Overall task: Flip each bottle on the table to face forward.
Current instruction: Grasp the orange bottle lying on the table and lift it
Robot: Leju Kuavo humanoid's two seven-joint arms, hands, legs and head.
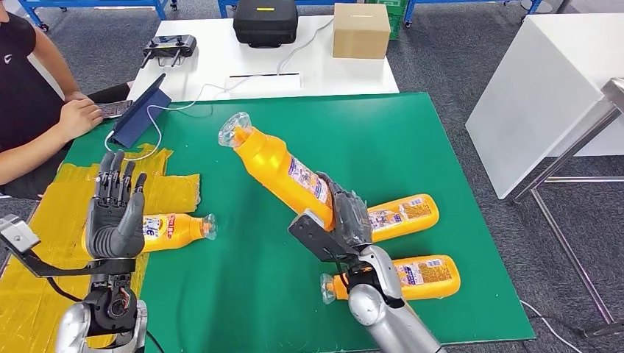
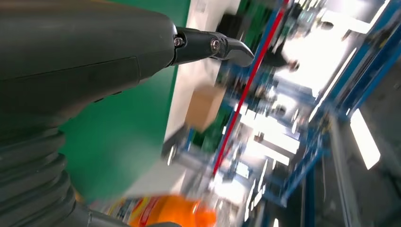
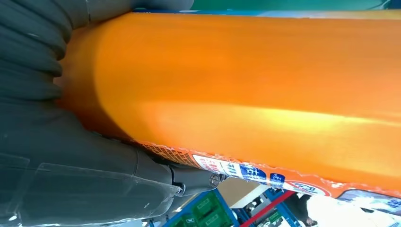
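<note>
Over the green mat (image 1: 412,147), right hand (image 1: 349,217) grips a tilted orange bottle (image 1: 276,165); left hand (image 1: 114,209) spread

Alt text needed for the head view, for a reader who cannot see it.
The right hand holds a yellow bottle tilted above a green mat; three more bottles lie on the mat. The left hand is raised, open. A person sits at the far left.
</note>
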